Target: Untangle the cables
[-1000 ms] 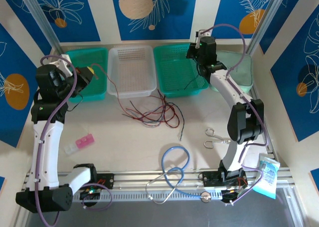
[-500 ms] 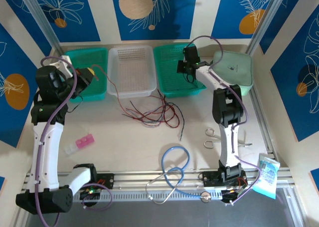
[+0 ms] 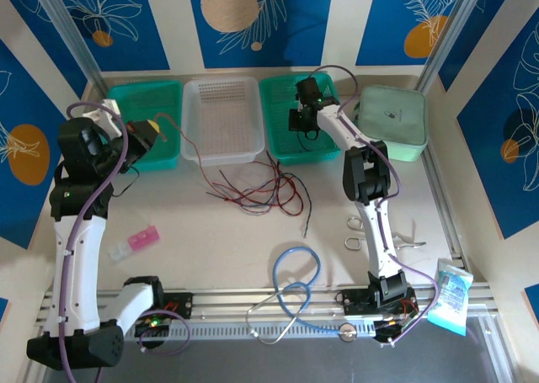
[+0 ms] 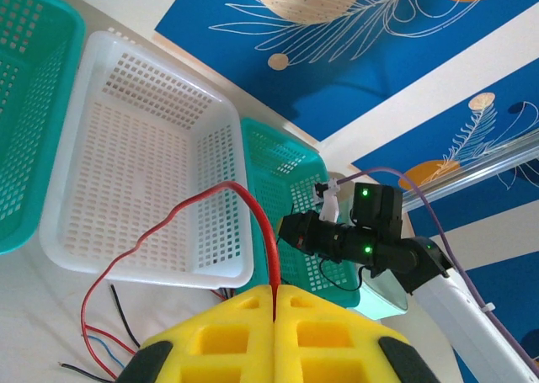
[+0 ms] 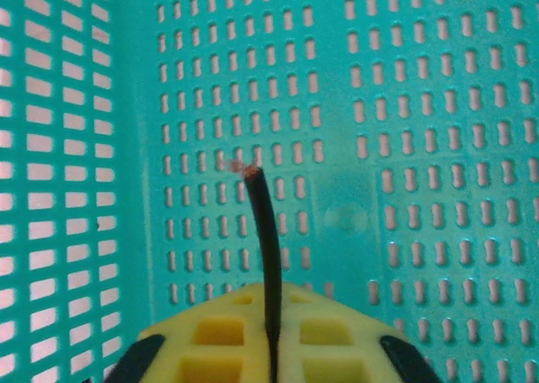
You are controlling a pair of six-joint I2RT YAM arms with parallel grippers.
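A loose tangle of thin red, black and purple-grey cables (image 3: 263,191) lies on the table in front of the baskets. My left gripper (image 3: 152,129) is high above the left teal basket, shut on a red cable (image 4: 270,252) that arches over the white basket (image 4: 135,164) and runs down to the tangle. In the left wrist view its yellow pads (image 4: 275,292) press together on that wire. My right gripper (image 3: 303,119) hangs over the right teal basket (image 3: 278,90). Its pads (image 5: 271,297) pinch a black cable (image 5: 263,223) whose bare end points at the basket floor.
A left teal basket (image 3: 139,91) and a pale green tray (image 3: 392,114) flank the row at the back. Scissors (image 3: 362,233) lie right of centre, a light-blue tube loop (image 3: 296,273) near the front, a pink-and-white piece (image 3: 135,242) at left, a packet (image 3: 450,295) at front right.
The right arm has come down over the right teal basket, carrying the black cable. The left gripper has barely shifted and keeps hold of the red cable.
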